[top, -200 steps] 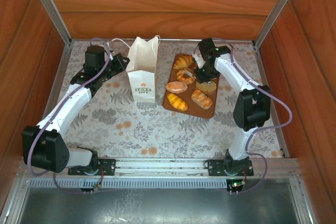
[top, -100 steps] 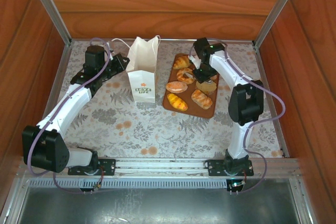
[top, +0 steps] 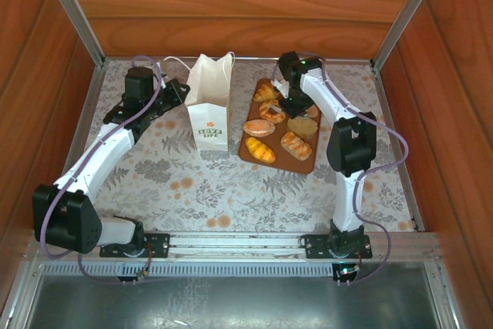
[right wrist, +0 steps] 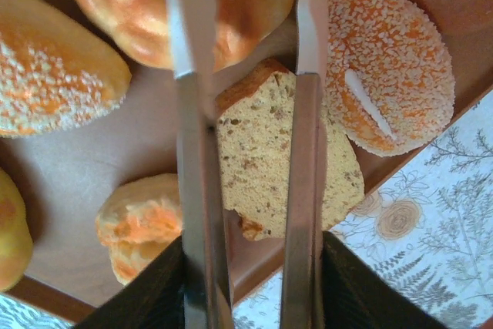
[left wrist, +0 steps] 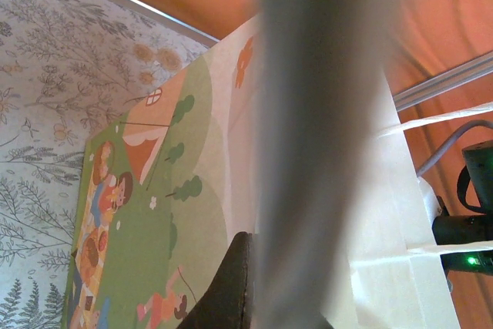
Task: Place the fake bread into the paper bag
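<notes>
Floral bench: fake bread sits on the brown board beside the upright paper bag. Left fingers clenched on the bag's rim; right fingers straddle a glazed ring-shaped bread, grip unclear.

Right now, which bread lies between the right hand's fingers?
The glazed, golden ring-shaped bread; its neighbours are a flat tan slice and rounded, glazed or sugared buns.
</notes>
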Available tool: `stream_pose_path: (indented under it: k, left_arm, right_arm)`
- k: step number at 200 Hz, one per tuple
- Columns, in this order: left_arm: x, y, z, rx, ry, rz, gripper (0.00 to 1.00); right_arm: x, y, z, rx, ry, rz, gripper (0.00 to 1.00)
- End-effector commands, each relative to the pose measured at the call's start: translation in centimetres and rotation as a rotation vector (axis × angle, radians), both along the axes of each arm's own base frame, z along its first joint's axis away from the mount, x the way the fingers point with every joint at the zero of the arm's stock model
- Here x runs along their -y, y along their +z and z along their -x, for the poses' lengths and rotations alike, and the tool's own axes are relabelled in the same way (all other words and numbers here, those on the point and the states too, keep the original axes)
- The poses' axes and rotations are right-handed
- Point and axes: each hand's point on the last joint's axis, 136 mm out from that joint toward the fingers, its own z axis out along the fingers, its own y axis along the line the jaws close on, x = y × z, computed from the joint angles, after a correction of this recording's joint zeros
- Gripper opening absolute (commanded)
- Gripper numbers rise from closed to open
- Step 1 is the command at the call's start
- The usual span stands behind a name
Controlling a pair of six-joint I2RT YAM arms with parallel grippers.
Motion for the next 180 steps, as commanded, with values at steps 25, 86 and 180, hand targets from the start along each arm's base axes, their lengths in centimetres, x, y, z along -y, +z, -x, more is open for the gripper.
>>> stream_pose_path:
  k: [25,86,180]
  left_arm:
    - [-0.4,-0.7,0.2,-0.025,0.004,-0.027,0.00]
    - [-0.5,-0.2,0.3,-0.018,0.008,-0.023,0.00]
    - [0.2,0.2,-0.2,-0.023,0.000,-0.010,0.00]
  right_arm:
    - [0.2,2.2,1.2,0.022,0.002,0.009,0.25]
    - [0.3,6.0,2.4,0.154,-0.010,-0.068,0.20]
    - [-2.3,18.9,4.4,0.513,0.053,-0.370,0.20]
